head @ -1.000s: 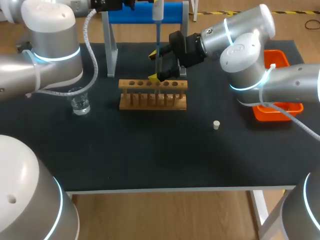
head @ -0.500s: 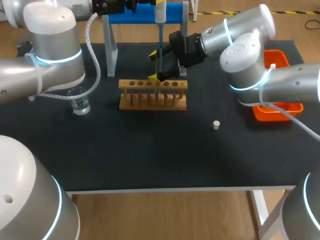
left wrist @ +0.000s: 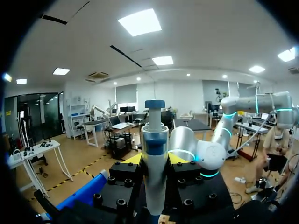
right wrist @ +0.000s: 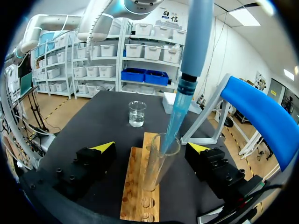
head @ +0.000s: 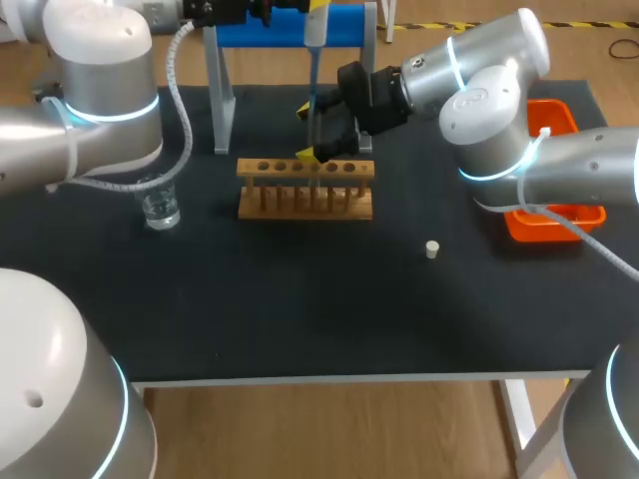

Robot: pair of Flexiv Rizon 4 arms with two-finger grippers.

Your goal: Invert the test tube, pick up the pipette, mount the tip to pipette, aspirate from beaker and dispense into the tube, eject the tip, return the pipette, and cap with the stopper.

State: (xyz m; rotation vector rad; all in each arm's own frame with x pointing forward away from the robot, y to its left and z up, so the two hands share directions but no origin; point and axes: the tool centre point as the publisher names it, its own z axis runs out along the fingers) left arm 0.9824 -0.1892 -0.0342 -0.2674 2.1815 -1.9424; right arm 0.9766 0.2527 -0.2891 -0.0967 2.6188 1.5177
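We've nudged the pipette (head: 314,28) left, its tip (right wrist: 175,123) inside the test tube (right wrist: 158,163); left gripper (left wrist: 155,159) clamps the pipette, right gripper (right wrist: 150,149) spread wide around the tube.

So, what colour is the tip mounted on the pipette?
Translucent blue tip, below the pipette; clearest in the right wrist view.

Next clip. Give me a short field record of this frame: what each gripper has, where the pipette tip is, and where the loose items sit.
left gripper: shut on the pipette, held upright above the rack
right gripper: open, a finger on either side of the test tube, not touching it
test tube: appears seated in the wooden rack, uncapped
pipette tip: mounted, its end inside the tube's mouth
beaker: beside the rack on the left arm's side, clear liquid inside
stopper: loose on the table, apart from the rack
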